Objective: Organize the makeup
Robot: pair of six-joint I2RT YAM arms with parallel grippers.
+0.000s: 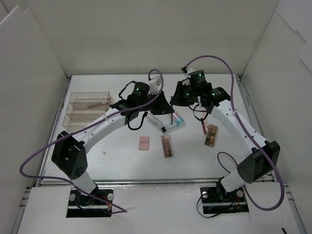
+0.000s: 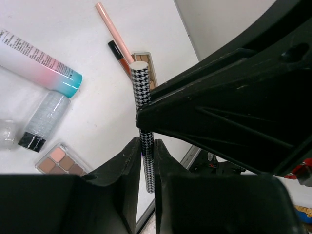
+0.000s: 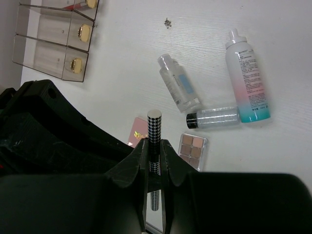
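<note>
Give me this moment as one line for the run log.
left end effector: shut on houndstooth stick | right end effector: shut on same stick | phase: likely arm-to-arm handover

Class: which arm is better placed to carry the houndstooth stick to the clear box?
Left. The left gripper and right gripper both appear to clasp the stick, but the box stands on the left gripper's side; the right would have to cross over.

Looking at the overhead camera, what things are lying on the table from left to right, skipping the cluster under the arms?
clear box → pink compact → middle palette → right palette
</note>
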